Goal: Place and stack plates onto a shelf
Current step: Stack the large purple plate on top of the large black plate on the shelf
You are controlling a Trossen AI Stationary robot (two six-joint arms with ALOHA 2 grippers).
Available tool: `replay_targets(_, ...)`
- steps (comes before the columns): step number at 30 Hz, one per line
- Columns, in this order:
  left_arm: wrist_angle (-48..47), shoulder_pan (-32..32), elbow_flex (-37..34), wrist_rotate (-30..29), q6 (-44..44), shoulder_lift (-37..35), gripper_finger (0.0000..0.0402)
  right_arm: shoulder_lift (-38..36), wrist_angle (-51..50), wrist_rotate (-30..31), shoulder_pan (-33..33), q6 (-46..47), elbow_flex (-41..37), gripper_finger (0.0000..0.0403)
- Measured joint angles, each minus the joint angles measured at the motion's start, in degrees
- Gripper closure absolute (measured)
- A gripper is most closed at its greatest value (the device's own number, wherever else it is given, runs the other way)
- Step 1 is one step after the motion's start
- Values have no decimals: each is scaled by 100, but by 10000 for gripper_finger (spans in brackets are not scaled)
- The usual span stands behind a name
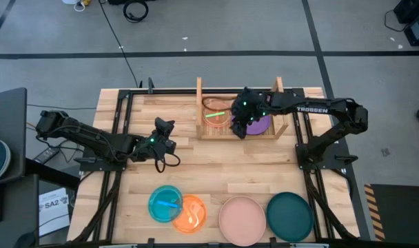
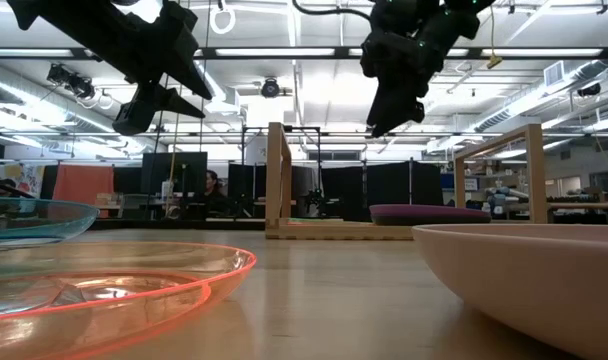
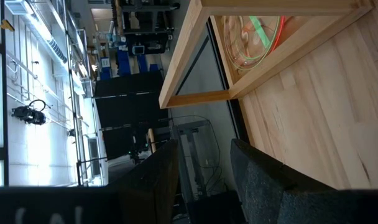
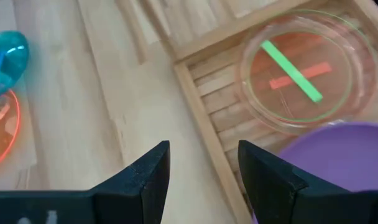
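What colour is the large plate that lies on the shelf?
Purple plate on the shelf; the right wrist view shows it best.

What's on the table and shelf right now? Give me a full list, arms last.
shelf: one, light wood, far middle of the table.
purple plate: one, on the shelf's right half.
small stacked plates: clear green over red, shelf's left half; a green and a red strip of tape show on them.
blue plate: one, translucent, near left edge, a blue strip of tape on it.
orange plate: one, translucent, overlapping the blue plate.
pink plate: one, near edge, middle.
teal plate: one, near edge, right.
right gripper: open, over the shelf.
left gripper: open, over the table left of the shelf.
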Motion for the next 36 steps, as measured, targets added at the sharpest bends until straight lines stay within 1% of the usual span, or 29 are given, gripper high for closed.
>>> replay_targets(4, 0, 0, 2, 0, 0, -2, 248, 0, 437, 32, 292, 0, -366, 209)
replay_targets(8, 0, 0, 0, 0, 2, 0, 248, 0, 914, 43, 371, 4, -768, 209)
replay_targets(12, 0, 0, 0, 0, 2, 0, 248, 0, 1363, 43, 290, 90, -1167, 209)
replay_targets(23, 0, 0, 0, 0, 0, -2, 248, 0, 1831, 43, -10, 92, -2036, 209)
replay_targets(26, 0, 0, 1, 2, 1, -2, 248, 0, 1861, 60, -92, 90, -2190, 209)
replay_targets(30, 0, 0, 0, 1, 0, -2, 248, 0, 1914, 345, -208, 90, -2388, 209)
replay_targets(33, 0, 0, 0, 1, 0, -1, 248, 0, 1932, 489, -327, 87, -2447, 209)
replay_targets(36, 0, 0, 0, 2, 0, -2, 248, 0, 1933, 504, -449, 90, -2451, 209)
